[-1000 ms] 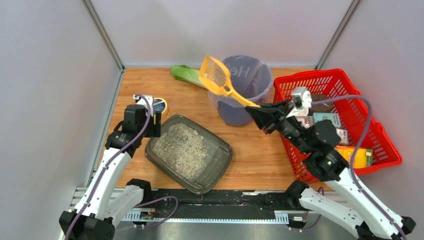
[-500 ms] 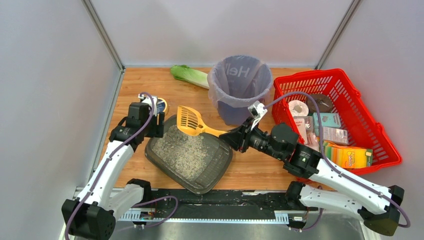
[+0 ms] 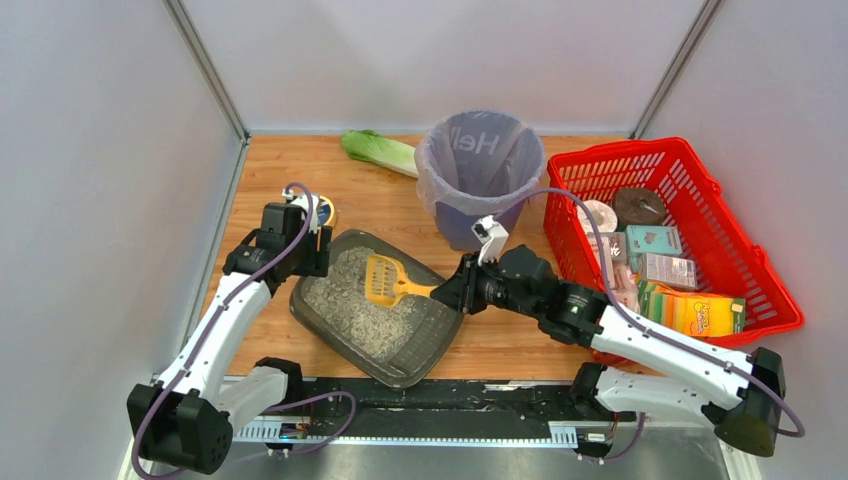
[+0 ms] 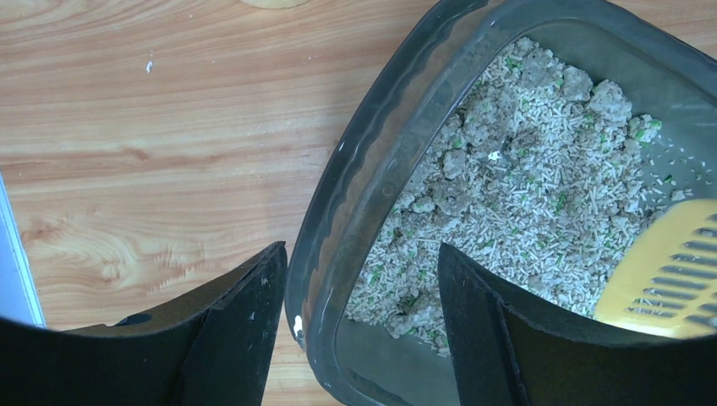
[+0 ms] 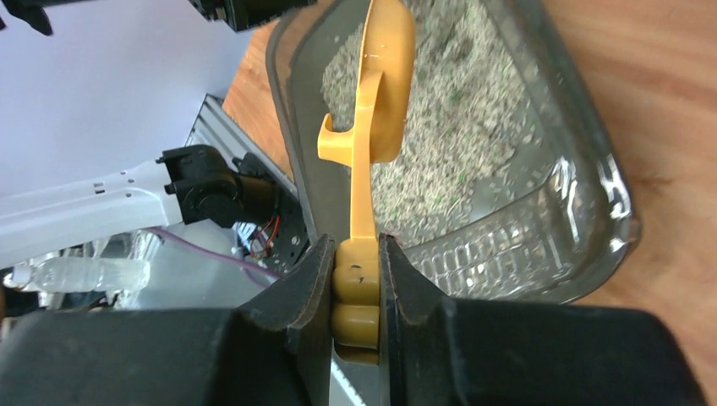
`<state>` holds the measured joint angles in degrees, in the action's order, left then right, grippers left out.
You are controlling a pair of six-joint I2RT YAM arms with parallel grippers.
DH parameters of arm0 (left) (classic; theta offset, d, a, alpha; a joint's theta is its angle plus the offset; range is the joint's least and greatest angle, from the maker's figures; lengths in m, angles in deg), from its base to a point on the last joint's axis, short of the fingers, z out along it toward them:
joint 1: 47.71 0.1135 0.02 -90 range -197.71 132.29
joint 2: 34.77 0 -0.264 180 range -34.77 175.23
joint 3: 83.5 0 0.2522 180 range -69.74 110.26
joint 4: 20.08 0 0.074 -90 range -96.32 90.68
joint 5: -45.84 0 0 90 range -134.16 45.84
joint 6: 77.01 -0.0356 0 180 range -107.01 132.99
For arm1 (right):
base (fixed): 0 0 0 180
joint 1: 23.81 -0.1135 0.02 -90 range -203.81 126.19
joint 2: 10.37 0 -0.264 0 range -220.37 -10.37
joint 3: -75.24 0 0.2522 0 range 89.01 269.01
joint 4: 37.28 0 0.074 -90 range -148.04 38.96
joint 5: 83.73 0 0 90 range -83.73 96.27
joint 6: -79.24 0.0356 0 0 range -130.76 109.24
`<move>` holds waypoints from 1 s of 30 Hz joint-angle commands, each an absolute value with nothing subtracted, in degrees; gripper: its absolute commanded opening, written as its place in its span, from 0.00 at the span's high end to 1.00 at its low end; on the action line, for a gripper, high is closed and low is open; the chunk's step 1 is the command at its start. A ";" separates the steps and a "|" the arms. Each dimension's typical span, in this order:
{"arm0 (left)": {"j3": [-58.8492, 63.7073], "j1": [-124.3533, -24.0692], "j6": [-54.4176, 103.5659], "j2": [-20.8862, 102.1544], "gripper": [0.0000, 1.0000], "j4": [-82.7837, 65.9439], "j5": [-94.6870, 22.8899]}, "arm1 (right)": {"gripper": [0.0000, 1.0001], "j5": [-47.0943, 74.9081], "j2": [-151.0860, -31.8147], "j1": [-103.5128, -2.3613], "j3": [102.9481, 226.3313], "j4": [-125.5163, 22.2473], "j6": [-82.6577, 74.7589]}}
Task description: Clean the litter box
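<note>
1. Currently your right gripper (image 3: 462, 290) (image 5: 355, 249) is clamped narrow on the end of the handle of the yellow scoop (image 3: 385, 280) (image 5: 365, 169). The wrist view shows both fingers pressed flat against the handle.
2. The scoop's slotted head sits low over the middle of the litter (image 3: 350, 295). You cannot tell from these views whether it touches the grains.
3. Your left gripper (image 3: 298, 252) (image 4: 362, 254) stands wide and holds nothing. Its 2 fingers straddle the far-left wall of the litter box (image 3: 430, 342) (image 4: 380, 152), 1 over the bare table (image 3: 370, 205) and 1 over the litter. Contact with the wall cannot be judged.
4. The litter box lies on the wooden table between your 2 arms, nearer the left one and turned at an angle to the table's edge. Grey-beige clumps with green flecks fill its left part; the right end shows bare ribbed floor (image 5: 499, 245).
5. Behind it stands the purple-lined bin (image 3: 480, 165), with the red basket (image 3: 620, 150) of boxes to the right.
</note>
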<state>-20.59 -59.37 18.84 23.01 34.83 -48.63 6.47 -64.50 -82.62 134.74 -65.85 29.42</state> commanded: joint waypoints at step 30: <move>-17.62 -61.07 18.27 26.92 0.34 36.66 -51.98 | 1.00 -4.46 -78.04 -82.96 139.46 -70.73 57.26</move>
<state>-20.31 -60.62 18.67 25.72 36.14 -50.88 -0.67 -76.39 -82.88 139.64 -75.86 54.62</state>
